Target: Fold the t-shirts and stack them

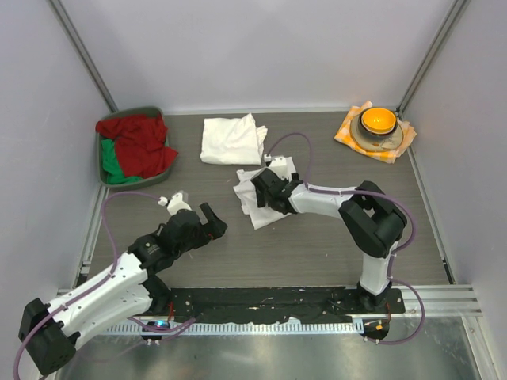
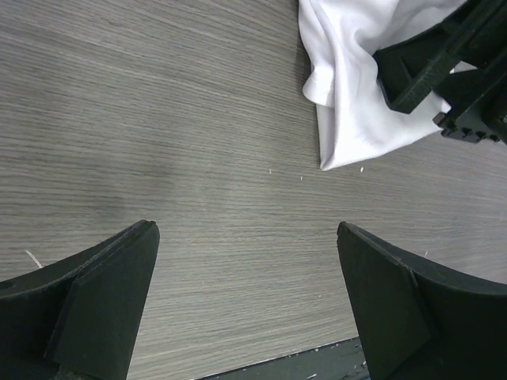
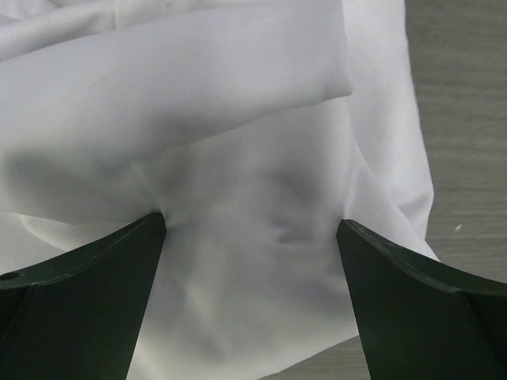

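A crumpled white t-shirt [image 1: 252, 204] lies at the table's middle. My right gripper [image 1: 262, 190] is open and pressed down on it; in the right wrist view the cloth [image 3: 253, 158] fills the space between the spread fingers. A second white t-shirt [image 1: 231, 140], roughly folded, lies behind it. My left gripper [image 1: 212, 222] is open and empty over bare table, left of the crumpled shirt. In the left wrist view that shirt's corner [image 2: 356, 103] and my right gripper's fingers [image 2: 444, 71] show at upper right.
A grey-green bin [image 1: 107, 168] with red and green cloth stands at the back left. An orange bowl [image 1: 378, 121] sits on an orange-and-white checked cloth [image 1: 347, 133] at the back right. Purple cables loop beside both arms.
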`<state>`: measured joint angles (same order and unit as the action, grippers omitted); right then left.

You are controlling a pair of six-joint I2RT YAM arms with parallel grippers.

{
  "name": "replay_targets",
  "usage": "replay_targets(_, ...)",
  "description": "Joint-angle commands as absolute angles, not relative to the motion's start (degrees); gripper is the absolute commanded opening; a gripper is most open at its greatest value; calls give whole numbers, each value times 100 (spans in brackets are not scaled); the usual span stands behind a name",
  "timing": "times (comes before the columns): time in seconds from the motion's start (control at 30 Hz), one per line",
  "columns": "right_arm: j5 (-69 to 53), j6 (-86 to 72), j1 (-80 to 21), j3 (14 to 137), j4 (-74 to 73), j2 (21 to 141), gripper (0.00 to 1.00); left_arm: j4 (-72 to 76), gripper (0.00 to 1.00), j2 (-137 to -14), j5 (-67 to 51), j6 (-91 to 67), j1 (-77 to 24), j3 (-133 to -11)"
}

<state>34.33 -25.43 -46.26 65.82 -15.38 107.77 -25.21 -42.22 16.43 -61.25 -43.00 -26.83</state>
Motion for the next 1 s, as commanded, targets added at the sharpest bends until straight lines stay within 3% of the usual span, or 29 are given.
replay_targets(0.0,2076,-4252,-4789,5986,-2619,10767,98,-2443,100,-4271,1661,-6091,-4298,-2821)
replay_targets(0.33,1397,-5991,-5281,5644,-2399,10258,96,-2672,100,-4026,1556,-6091,-4289,-2804)
replay_targets(0.5,2517,-6346,-5703,5642,-3056,9460,96,-2874,100,-3815,1424,-6012,-4289,-2839)
replay_targets(0.63,3830,-5268,-5976,6439,-3628,9106,96,-3128,100,-3884,1406,-5845,-4289,-3023)
replay_targets(0.77,4534,-3171,-6537,7206,-4173,9158,99,-3260,100,-4130,1415,-5783,-4289,-3146)
replay_targets(0.97,5361,-2409,-7610,8191,-5878,9720,100,-3147,100,-4403,1555,-5959,-4245,-3155)
